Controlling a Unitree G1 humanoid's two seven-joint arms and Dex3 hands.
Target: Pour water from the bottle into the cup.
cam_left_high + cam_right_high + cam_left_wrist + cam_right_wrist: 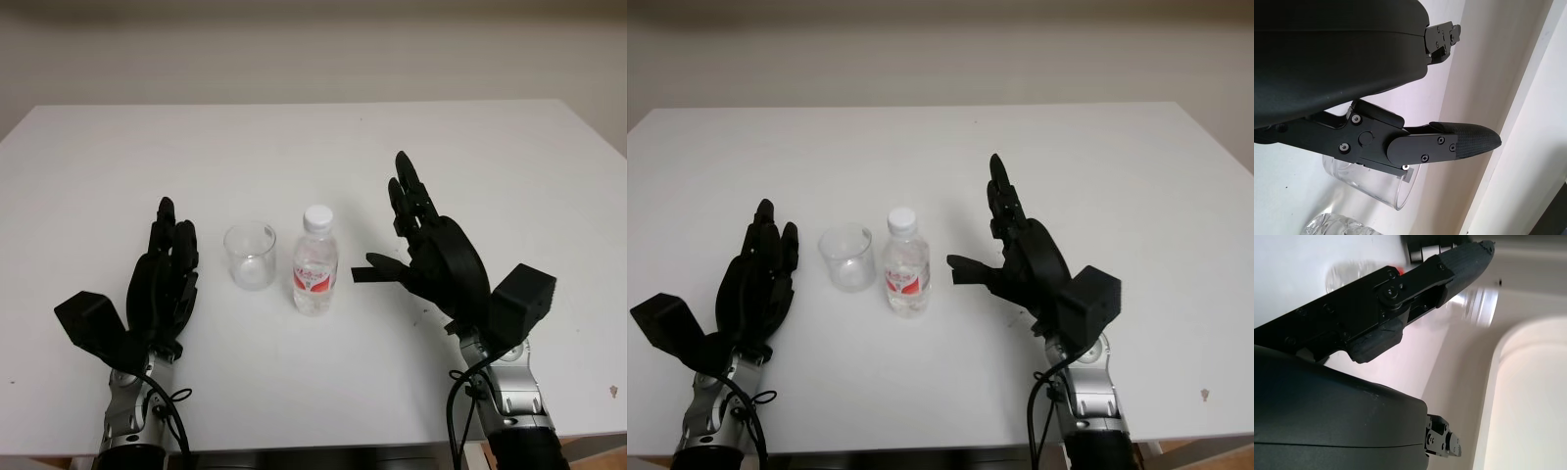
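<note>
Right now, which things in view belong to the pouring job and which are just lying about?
Job:
- bottle, capped, upright
- cup, beside the bottle, toward the left hand
- right hand, open, beside the bottle
- left hand, open, beside the cup

Lying about:
- nothing but the white table

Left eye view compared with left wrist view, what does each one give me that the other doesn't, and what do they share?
The left eye view adds the layout: the capped bottle stands upright just right of the cup. The open right hand is beside the bottle, not touching it, on the wide white table. The left wrist view adds a close-up: a finger of the open left hand crosses the cup's clear wall, contact unclear. Shared: cup, left hand, table surface.
</note>
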